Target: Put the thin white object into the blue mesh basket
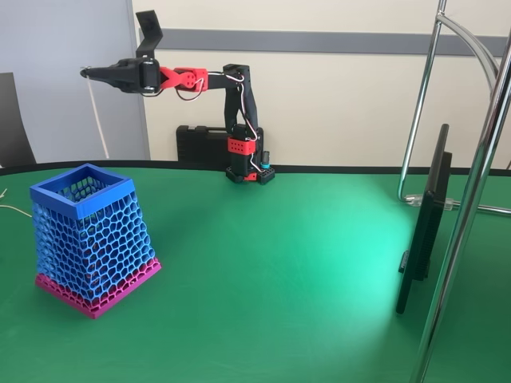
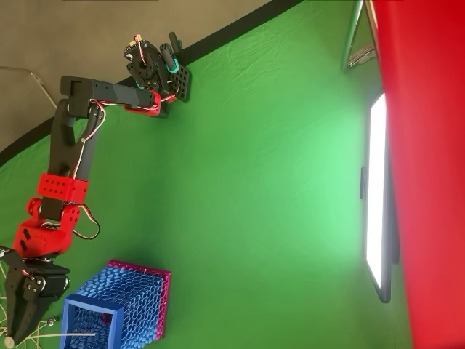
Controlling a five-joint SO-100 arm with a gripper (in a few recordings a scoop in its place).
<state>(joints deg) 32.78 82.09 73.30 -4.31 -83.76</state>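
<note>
1. My claw is raised high, closed on the thin white stick, which hangs down.
2. The blue basket stands below, opening upward, ready for a drop.

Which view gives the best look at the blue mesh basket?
The fixed view: the blue mesh basket stands whole, showing rim, honeycomb walls and pink base band. The overhead view catches the basket at the bottom edge, its opening partly cropped.

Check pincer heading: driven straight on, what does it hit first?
Probably nothing on the table. In the fixed view the pincer points level, leftward, well above the blue mesh basket; beyond is grey wall, depth unclear.
</note>
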